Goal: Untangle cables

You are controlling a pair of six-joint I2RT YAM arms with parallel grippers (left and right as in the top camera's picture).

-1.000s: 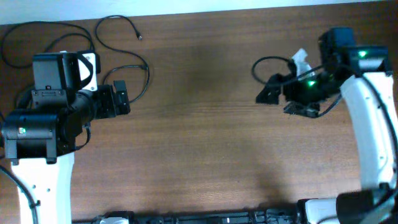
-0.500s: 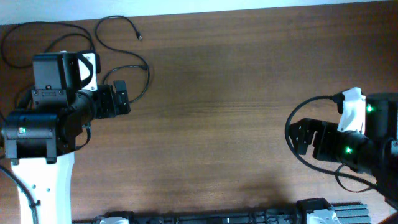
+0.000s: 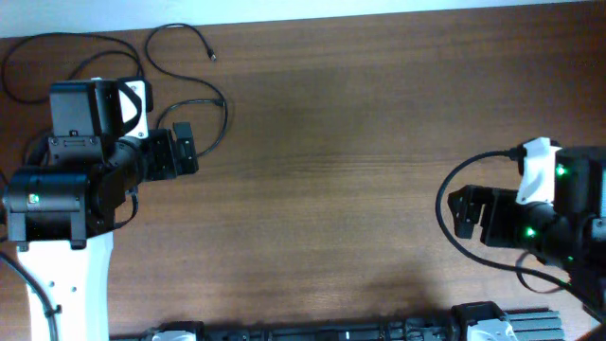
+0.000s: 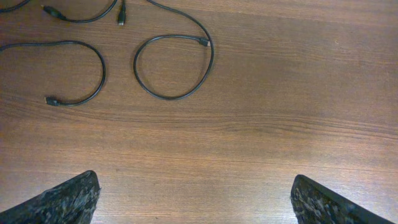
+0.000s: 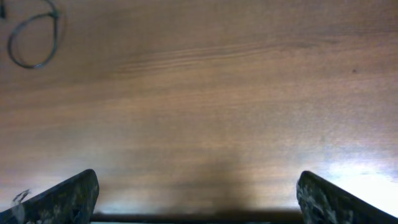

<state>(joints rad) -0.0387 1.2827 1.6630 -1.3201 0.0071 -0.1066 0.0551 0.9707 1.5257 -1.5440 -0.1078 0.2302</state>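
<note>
The brown wooden table fills every view and serves as the landmark here. At its left edge stands the left arm, a white column topped with black housings, reaching toward the table's upper left corner. At the table's right edge, toward the near side, sits the right arm, dark with green lights and a white clip on top.

The left gripper hovers over bare wood in the table's upper left part, its jaws spread wide; in the left wrist view both fingertips show at the bottom corners with only wood between them, pinching nothing. The right gripper hangs over the table's right part, jaws likewise spread wide and empty, with the fingertips far apart in the right wrist view over plain, slightly blurred wood.

The cables lie loose on the table's upper left corner, beyond the left gripper. In the left wrist view one cable curls into a nearly closed loop on the wood, with a small plug at its end; another bends in an open arc just left of it, ending in a plug, apart from the loop. More cord ends run along the table's far edge. A thin loop also shows far off in the right wrist view
</note>
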